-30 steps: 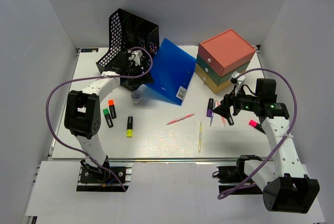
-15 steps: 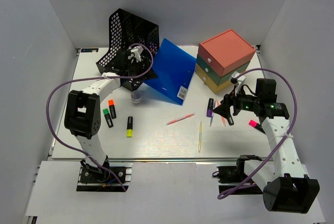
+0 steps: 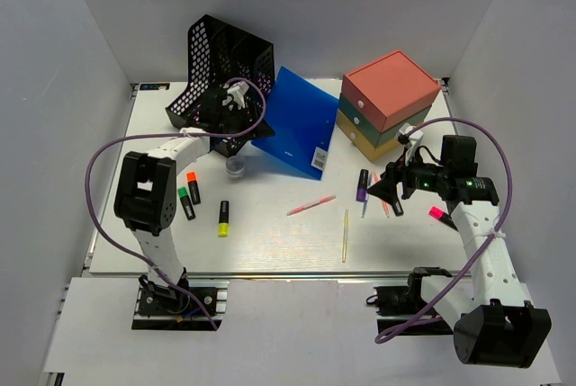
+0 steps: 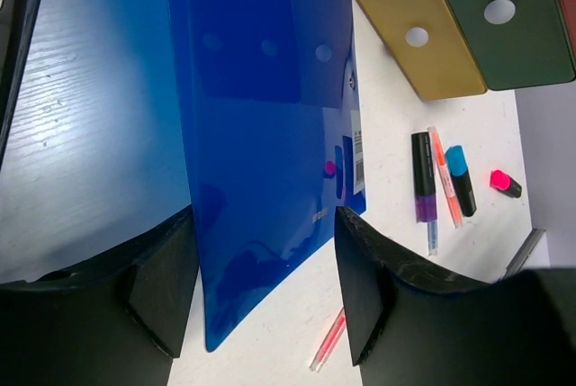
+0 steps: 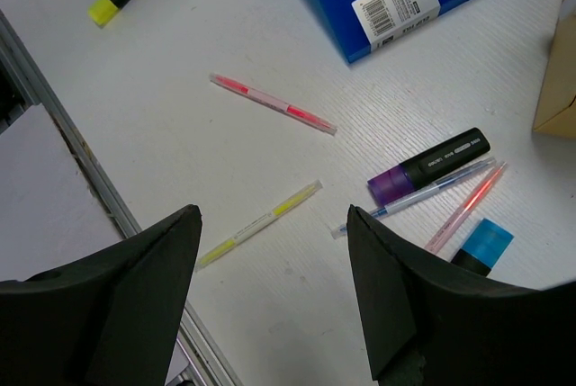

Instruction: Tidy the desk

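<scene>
Desk (image 3: 270, 242): white top filling the scene, strewn with pens.

Hazard: the left gripper (image 4: 263, 224), fingers spread over the blue folder (image 3: 297, 130) by the black mesh rack (image 3: 225, 53) at far left, may skid the slick sheet or nudge the rack.

Position: the desk lies below both. The right gripper (image 5: 273, 215), spread and empty, hangs over the crowded purple marker (image 5: 430, 167) at right.

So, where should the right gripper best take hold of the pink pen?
Mid-barrel, from straight above, jaws across its length. The pink pen lies flat and alone on the desk, bare surface on both sides, so the open right gripper has room there.
</scene>
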Action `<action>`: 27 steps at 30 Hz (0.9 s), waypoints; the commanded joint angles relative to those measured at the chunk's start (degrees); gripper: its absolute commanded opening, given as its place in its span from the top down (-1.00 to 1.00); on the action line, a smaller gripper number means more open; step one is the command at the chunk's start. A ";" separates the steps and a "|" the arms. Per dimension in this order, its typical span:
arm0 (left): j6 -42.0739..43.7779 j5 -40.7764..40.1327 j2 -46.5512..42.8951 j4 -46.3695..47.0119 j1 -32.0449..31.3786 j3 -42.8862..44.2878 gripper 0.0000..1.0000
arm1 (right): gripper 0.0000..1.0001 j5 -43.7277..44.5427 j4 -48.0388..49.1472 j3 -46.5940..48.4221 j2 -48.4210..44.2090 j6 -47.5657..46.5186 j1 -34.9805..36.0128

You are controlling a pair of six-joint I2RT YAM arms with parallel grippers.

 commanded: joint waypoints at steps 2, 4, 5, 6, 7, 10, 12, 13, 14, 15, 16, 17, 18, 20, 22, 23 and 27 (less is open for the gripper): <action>-1.24 2.77 -0.20 2.91 -1.23 -0.02 -0.37 | -0.44 0.00 0.82 1.82 -1.32 -0.53 0.05; -1.24 2.94 0.25 2.91 -1.23 0.68 -0.39 | -0.44 0.09 1.00 1.73 -1.15 -0.35 -0.04; -1.24 2.94 0.60 2.65 -1.84 0.95 -0.39 | -0.44 0.09 1.26 1.90 -1.15 -0.35 0.05; -1.24 2.94 0.95 2.65 -2.37 1.21 -0.39 | -0.44 0.00 1.18 1.90 -1.15 -0.35 0.05; -1.24 2.86 1.13 2.56 -2.37 2.00 -0.39 | -0.44 0.09 1.35 1.82 -1.15 -0.35 0.05; -1.24 3.03 2.35 2.21 -3.43 3.67 -0.39 | -0.44 0.26 1.26 1.82 -1.15 -0.35 0.05; -1.24 3.12 3.23 1.94 -4.13 4.46 -0.39 | -0.44 0.35 1.35 1.90 -1.06 -0.44 0.05; -1.24 3.03 3.58 1.60 -4.13 4.99 -0.39 | -0.44 0.44 1.35 1.90 -1.15 -0.44 0.05; -1.15 2.94 3.76 1.51 -4.74 5.86 -0.39 | -0.44 0.44 1.35 1.90 -1.15 -0.44 0.05; -1.15 2.86 4.20 1.33 -4.75 6.22 -0.40 | -0.44 0.53 1.35 1.82 -1.23 -0.44 0.05; -0.98 2.51 4.73 0.98 -5.36 6.66 -0.40 | -0.44 0.53 1.35 1.82 -1.15 -0.44 0.05; -0.98 2.42 4.90 0.54 -5.36 7.27 -0.40 | -0.44 0.53 1.44 1.73 -1.23 -0.44 0.05; -0.98 2.24 5.17 0.54 -5.88 7.54 -0.39 | -0.44 0.44 1.44 1.64 -1.24 -0.44 0.05; -0.98 1.72 5.70 0.27 -5.89 7.89 -0.38 | -0.44 0.53 1.53 1.55 -1.32 -0.44 0.05; -0.98 1.36 5.87 -0.25 -6.41 8.68 -0.37 | -0.44 0.62 1.70 1.47 -1.41 -0.44 0.05; -0.89 1.01 6.22 -0.51 -6.42 9.03 -0.34 | -0.44 0.62 1.62 1.46 -1.50 -0.44 0.05; -0.72 0.04 7.10 -2.62 -6.94 11.84 -0.15 | -0.44 0.70 1.53 1.29 -1.67 -0.53 -0.04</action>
